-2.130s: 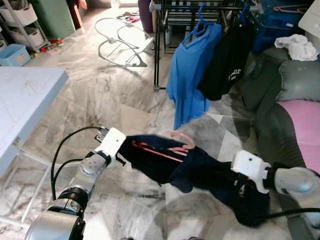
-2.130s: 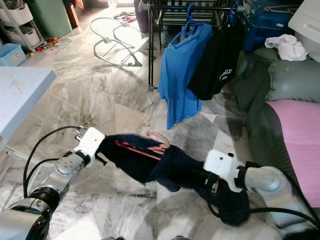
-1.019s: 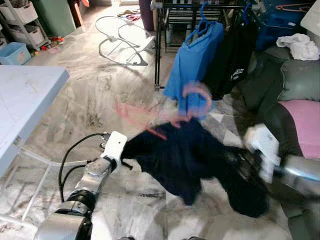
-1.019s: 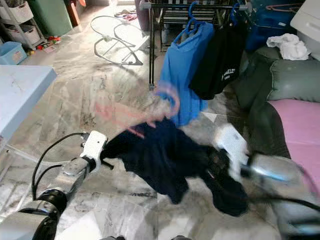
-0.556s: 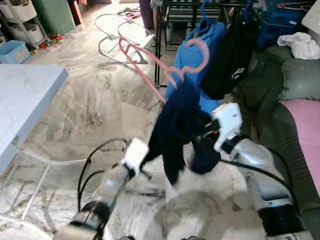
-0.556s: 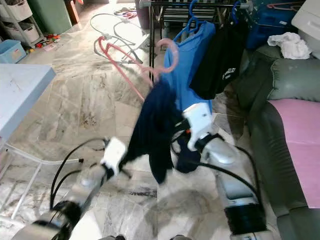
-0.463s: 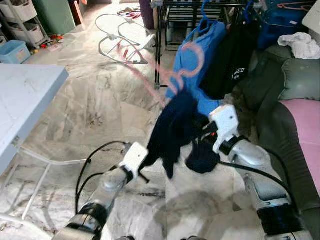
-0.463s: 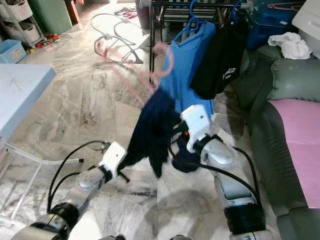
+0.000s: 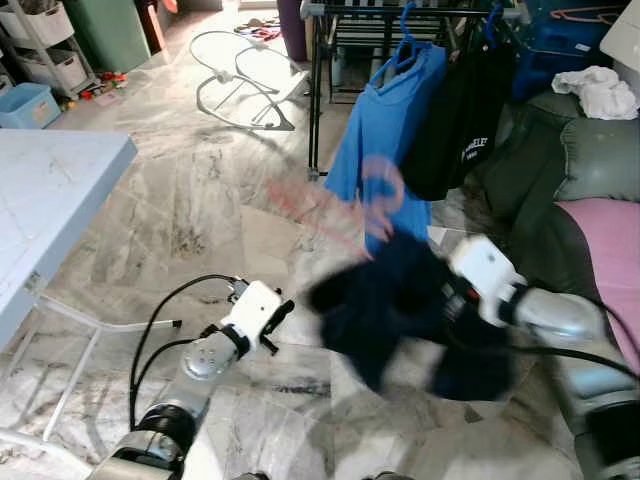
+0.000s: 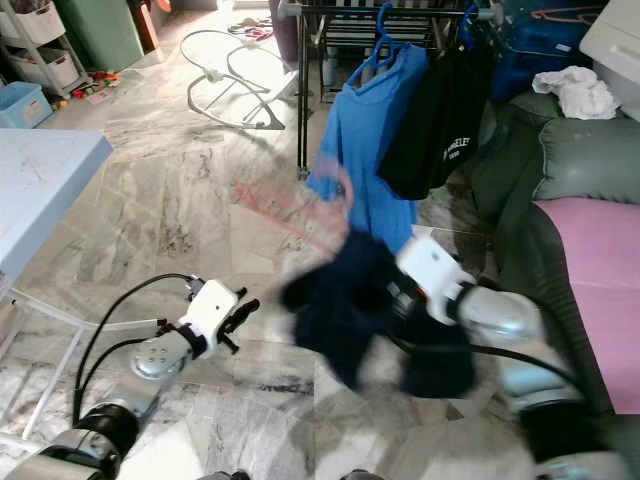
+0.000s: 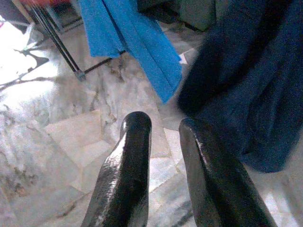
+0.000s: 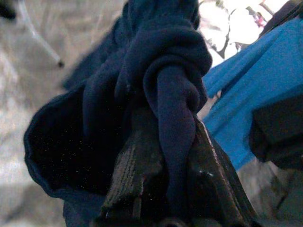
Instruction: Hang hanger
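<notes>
A dark navy garment (image 9: 400,310) hangs bunched and blurred in mid-air over the marble floor, with my right gripper (image 12: 165,142) shut on a fold of it. A pink hanger (image 9: 340,205) sticks out of the garment's top, motion-blurred, its hook (image 9: 385,190) in front of the blue shirt. My left gripper (image 11: 161,124) is open and holds nothing; it sits low, to the left of the garment and apart from it (image 9: 278,315). The black drying rack (image 9: 400,12) stands beyond, at the top of the head views.
A blue shirt (image 9: 385,130) and a black shirt (image 9: 460,110) hang on the rack. A green sofa (image 9: 590,160) with a pink cushion (image 9: 610,240) is on the right. A white table (image 9: 50,190) stands at the left, a wire bouncer frame (image 9: 240,80) far back.
My left gripper has let go of the garment. My right arm has swung the garment and hanger.
</notes>
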`<state>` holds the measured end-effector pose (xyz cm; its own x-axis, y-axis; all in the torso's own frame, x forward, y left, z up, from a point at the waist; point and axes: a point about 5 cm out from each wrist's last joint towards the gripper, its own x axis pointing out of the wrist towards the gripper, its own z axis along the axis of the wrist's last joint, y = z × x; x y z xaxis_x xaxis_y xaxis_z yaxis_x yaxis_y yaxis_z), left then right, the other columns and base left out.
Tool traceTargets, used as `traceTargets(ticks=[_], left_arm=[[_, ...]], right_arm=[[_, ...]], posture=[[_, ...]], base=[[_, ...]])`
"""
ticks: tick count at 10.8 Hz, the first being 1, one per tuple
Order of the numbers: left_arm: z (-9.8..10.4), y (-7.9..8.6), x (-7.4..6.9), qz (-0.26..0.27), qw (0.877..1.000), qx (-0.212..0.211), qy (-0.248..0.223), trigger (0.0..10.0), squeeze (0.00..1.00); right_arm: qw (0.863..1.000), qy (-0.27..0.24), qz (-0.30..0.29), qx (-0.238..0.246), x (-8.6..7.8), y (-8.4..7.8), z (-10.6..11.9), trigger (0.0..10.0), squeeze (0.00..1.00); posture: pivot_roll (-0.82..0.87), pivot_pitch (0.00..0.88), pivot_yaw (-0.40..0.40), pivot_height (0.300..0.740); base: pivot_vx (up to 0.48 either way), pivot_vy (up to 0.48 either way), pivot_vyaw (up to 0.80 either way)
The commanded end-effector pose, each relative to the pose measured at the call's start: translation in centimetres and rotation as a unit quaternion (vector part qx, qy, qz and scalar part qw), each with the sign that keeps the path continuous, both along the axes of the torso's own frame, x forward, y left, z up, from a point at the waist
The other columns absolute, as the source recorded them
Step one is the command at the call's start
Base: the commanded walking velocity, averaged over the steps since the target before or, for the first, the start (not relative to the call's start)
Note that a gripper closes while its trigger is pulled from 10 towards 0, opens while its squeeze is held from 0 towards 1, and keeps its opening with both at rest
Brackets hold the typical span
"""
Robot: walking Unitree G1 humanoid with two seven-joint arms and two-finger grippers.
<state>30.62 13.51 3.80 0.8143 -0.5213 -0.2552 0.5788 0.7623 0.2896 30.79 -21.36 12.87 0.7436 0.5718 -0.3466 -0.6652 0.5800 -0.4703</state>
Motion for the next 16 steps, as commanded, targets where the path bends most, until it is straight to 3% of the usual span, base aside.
traceTargets(ticks=[1,4,6,9,11,13,16], left_arm=[[0.2,0.4,-0.3,-0.019,1.0,0.016,-0.018,10.0,1.0],[1.1,0.8,-0.1,-0.049,0.995,0.055,-0.064,10.0,1.0],[1.5,0.2,0.2,-0.077,0.991,0.077,-0.079,10.0,1.0],[1.7,-1.4,-0.1,-0.14,0.984,0.075,-0.082,10.0,1.0],[2.2,-1.3,0.2,-0.158,0.98,0.084,-0.089,10.0,1.0],[2.5,-1.2,0.3,-0.168,0.98,0.072,-0.085,10.0,1.0],[1.8,-1.7,-0.5,-0.214,0.973,0.064,-0.05,10.0,1.0]], right_arm=[[0.998,-0.006,0.043,-0.036,0.1,-0.2,0.9,10.0,0.0],[0.982,0.057,0.107,-0.141,-0.8,-2.9,0.3,10.0,0.0],[0.971,0.071,0.151,-0.171,-0.8,-2.4,0.2,10.0,0.0],[0.959,0.063,0.21,-0.181,-0.1,-0.3,0.4,10.0,0.0],[0.949,0.073,0.232,-0.202,-0.3,-0.2,-0.2,10.0,0.0],[0.948,0.072,0.238,-0.2,-0.3,0.0,-0.5,10.0,0.0],[0.951,0.037,0.218,-0.217,0.8,-0.2,0.2,10.0,0.0]], posture=[[-0.24,0.117,0.043,0.74],[-0.25,0.13,0.059,0.74],[-0.25,0.139,0.06,0.74],[-0.25,0.141,0.065,0.74],[-0.25,0.144,0.068,0.74],[-0.25,0.147,0.072,0.74],[-0.25,0.146,0.078,0.74]], base=[[0.0,0.0,0.0],[0.0,0.0,0.0],[0.0,0.0,0.0],[0.0,0.0,0.0],[0.0,0.0,0.0],[0.0,0.0,0.0],[0.0,0.0,0.0]])
